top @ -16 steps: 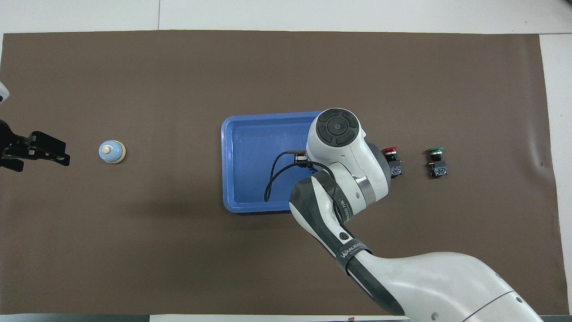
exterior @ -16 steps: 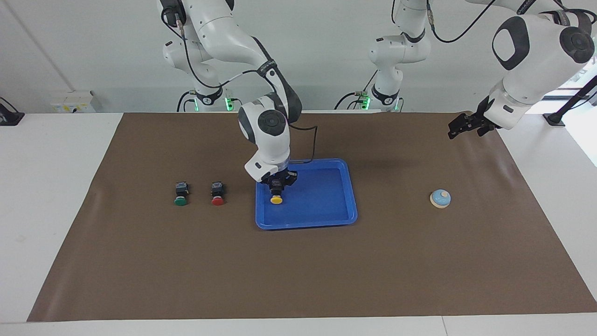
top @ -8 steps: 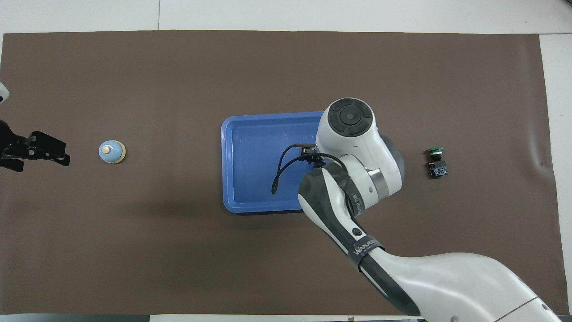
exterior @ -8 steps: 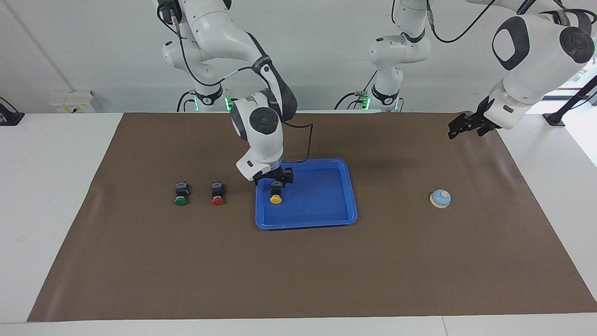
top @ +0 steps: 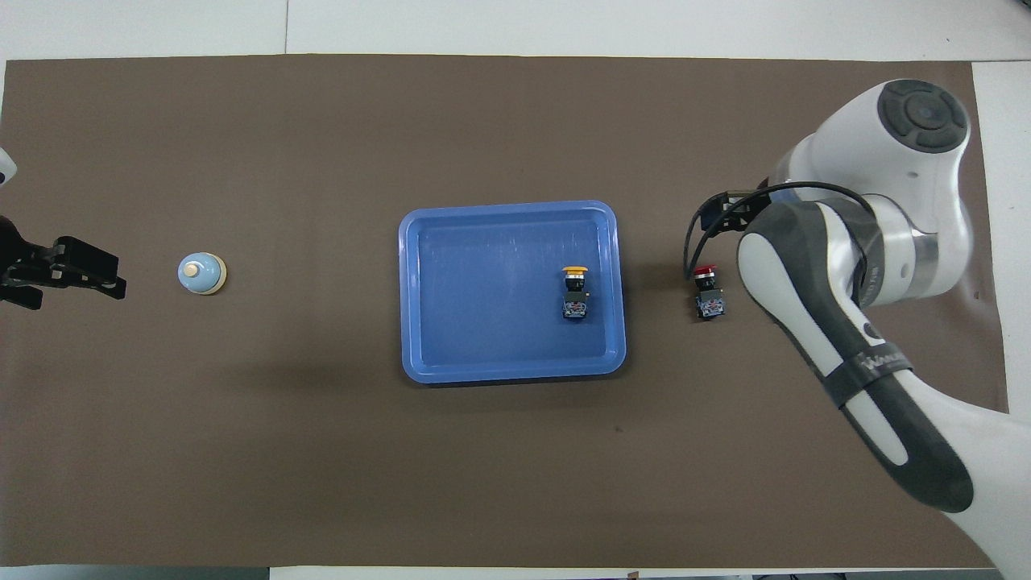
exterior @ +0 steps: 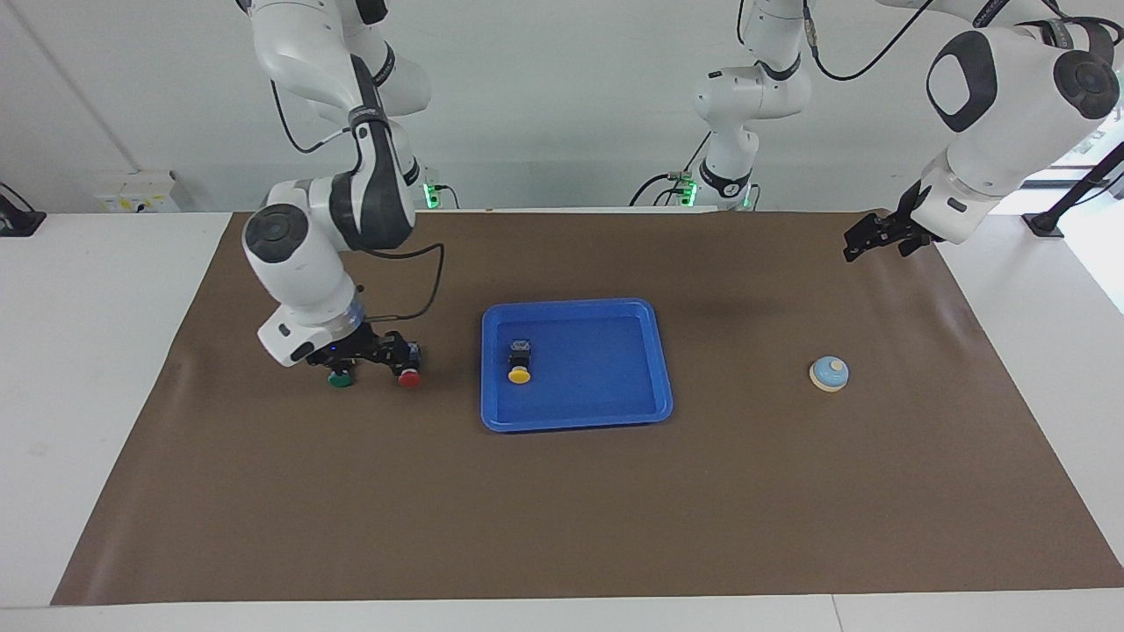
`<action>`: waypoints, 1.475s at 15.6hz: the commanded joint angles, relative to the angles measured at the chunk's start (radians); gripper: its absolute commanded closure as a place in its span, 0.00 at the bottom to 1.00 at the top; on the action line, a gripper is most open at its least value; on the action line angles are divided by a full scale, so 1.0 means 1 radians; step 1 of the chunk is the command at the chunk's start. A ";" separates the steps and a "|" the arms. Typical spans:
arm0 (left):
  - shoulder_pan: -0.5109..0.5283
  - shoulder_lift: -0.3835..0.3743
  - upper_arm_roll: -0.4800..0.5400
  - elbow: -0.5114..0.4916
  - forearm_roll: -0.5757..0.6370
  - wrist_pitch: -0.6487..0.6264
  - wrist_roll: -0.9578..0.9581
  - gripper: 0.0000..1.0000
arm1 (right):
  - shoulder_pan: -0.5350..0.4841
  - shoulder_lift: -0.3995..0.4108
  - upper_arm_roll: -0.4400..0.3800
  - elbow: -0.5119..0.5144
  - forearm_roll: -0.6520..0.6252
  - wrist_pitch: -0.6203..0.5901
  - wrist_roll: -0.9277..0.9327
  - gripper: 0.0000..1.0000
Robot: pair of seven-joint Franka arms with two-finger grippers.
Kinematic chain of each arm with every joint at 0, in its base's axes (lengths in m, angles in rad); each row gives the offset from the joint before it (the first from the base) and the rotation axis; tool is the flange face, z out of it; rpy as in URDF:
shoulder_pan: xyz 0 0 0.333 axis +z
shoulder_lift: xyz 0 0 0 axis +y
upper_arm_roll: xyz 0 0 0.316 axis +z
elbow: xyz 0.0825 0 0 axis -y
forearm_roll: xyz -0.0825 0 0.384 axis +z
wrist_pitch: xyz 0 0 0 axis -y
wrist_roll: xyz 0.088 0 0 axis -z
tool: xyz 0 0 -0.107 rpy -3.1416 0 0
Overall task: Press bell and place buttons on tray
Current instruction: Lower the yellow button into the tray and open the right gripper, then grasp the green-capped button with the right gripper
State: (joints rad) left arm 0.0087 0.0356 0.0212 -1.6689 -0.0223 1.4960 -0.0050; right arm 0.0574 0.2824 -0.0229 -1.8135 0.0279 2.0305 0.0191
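The yellow button (exterior: 520, 365) lies in the blue tray (exterior: 615, 416), on the side toward the right arm; it also shows in the overhead view (top: 575, 290) in the tray (top: 483, 370). My right gripper (exterior: 367, 360) is open and empty, low over the green button (exterior: 339, 380) and the red button (exterior: 408, 379), which rest on the mat beside the tray. Overhead, the red button (top: 709, 294) shows and the green one is hidden under the right arm. The bell (exterior: 829, 373) (top: 200, 274) sits toward the left arm's end. My left gripper (exterior: 871, 239) (top: 80, 275) waits in the air beside it.
A brown mat (exterior: 562, 527) covers the white table. The right arm's forearm (top: 838, 322) hangs over the mat at its own end.
My right gripper has let go of the yellow button in the tray and swung away to over the green and red buttons. The left arm has not moved.
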 commanded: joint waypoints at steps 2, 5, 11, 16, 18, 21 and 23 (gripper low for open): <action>-0.004 -0.028 0.003 -0.028 0.001 0.007 0.004 0.00 | -0.099 -0.049 0.015 -0.108 0.003 0.024 -0.135 0.00; -0.004 -0.028 0.003 -0.028 -0.001 0.007 0.004 0.00 | -0.108 -0.071 0.014 -0.180 0.003 0.056 -0.180 0.00; -0.004 -0.028 0.003 -0.028 -0.001 0.007 0.004 0.00 | -0.102 -0.114 0.015 -0.340 0.001 0.224 -0.185 0.00; -0.004 -0.028 0.003 -0.028 -0.001 0.007 0.004 0.00 | -0.097 -0.112 0.017 -0.381 0.001 0.254 -0.182 0.00; -0.004 -0.028 0.003 -0.028 -0.001 0.007 0.004 0.00 | -0.097 -0.114 0.015 -0.398 0.003 0.281 -0.174 0.13; -0.004 -0.028 0.003 -0.028 0.001 0.007 0.004 0.00 | -0.097 -0.114 0.017 -0.412 0.003 0.315 -0.172 0.47; -0.004 -0.028 0.003 -0.028 -0.001 0.007 0.004 0.00 | -0.097 -0.112 0.017 -0.406 0.003 0.315 -0.172 0.83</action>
State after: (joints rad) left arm 0.0087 0.0356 0.0212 -1.6689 -0.0223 1.4960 -0.0050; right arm -0.0399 0.2023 -0.0081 -2.1906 0.0277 2.3278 -0.1426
